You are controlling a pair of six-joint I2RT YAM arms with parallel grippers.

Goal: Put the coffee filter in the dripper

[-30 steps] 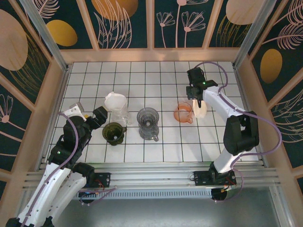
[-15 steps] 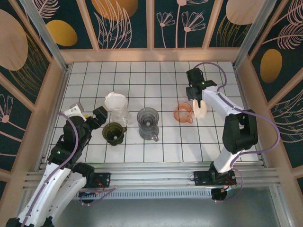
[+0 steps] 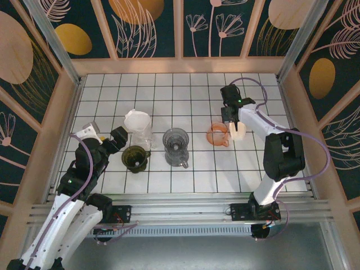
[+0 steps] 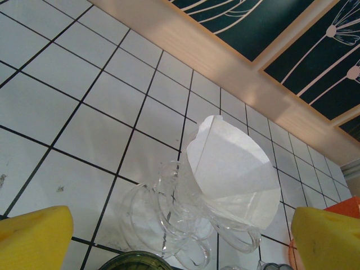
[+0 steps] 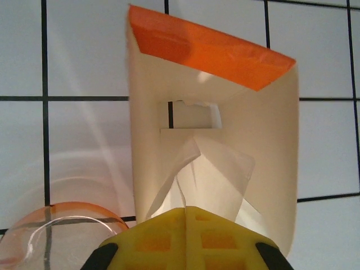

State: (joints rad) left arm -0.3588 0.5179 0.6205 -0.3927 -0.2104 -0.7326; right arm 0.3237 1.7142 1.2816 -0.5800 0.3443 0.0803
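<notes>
Your right pincer (image 5: 188, 233) is pinched fully together on a wrinkled tongue of white coffee filter (image 5: 216, 169). The paper runs from the yellow fingers at six o'clock up into the mouth of a cream sleeve (image 5: 270, 146) that has an orange top edge. You seem to be gripping that loose lip because it is the one part sticking out of the sleeve. From there a single sheet can likely be drawn out without crushing the stack.

The filter is therefore between your jaws, with part of it inside the sleeve, and it is not yet in any dripper. The orange dripper (image 5: 56, 230) sits just beside the sleeve, at about eight o'clock from the pincer in the wrist view. From above, the orange dripper (image 3: 217, 135) lies at nine o'clock of the sleeve (image 3: 238, 130). That makes it the likely destination, with only a short carry.

Your left pincer (image 4: 180, 242) stands with its jaws spread wide and holds nothing, its yellow pads (image 4: 34, 236) apart at either lower corner. At twelve o'clock from it a glass dripper (image 4: 169, 219) leans on the tiled table (image 4: 67, 73) and carries a white paper cone (image 4: 230, 163). A green dripper (image 3: 135, 157) and a grey dripper (image 3: 176, 147) stand at mid-table.

No brand, label or lettering is legible on the sleeve, the drippers or the pincers.
</notes>
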